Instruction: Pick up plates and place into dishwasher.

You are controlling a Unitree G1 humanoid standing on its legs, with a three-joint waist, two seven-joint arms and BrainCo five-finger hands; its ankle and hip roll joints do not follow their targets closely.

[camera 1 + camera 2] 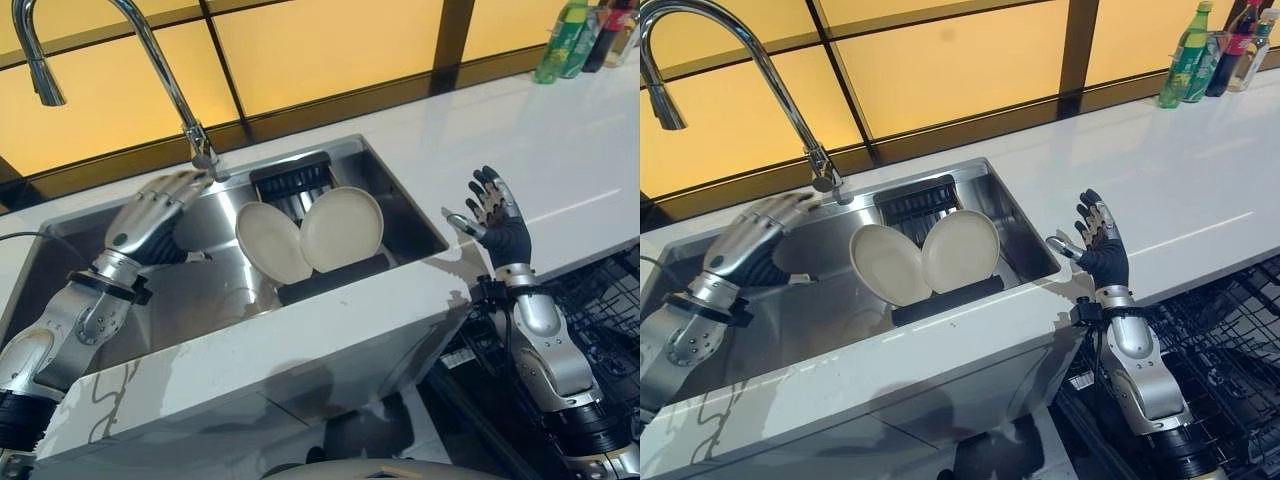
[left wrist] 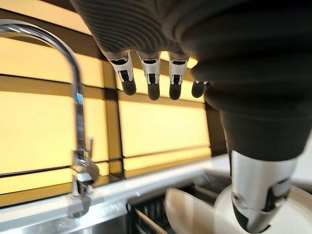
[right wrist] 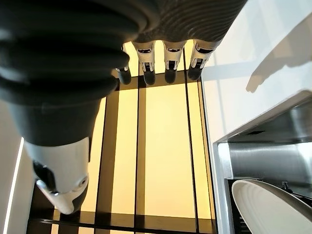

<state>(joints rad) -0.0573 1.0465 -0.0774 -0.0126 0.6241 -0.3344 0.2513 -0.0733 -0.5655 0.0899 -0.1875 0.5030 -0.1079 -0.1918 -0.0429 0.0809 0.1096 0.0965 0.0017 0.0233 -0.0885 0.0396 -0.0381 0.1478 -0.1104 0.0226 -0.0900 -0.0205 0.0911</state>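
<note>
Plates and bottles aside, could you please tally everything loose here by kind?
Plates: 2, leaning in the sink rack
Bottles: 4, on the counter's far right corner
Total: 6

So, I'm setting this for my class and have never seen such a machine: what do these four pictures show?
A humanoid robot stands at a kitchen sink. Two pictures come from its head, two from cameras on its wrists. Its left hand hovers open above the sink by the tap; its right hand is raised open over the white counter. Neither holds anything. Two cream plates lean on edge in a dark rack in the sink. Bottles stand at the counter's far end, and a dishwasher rack sits lower right.
</note>
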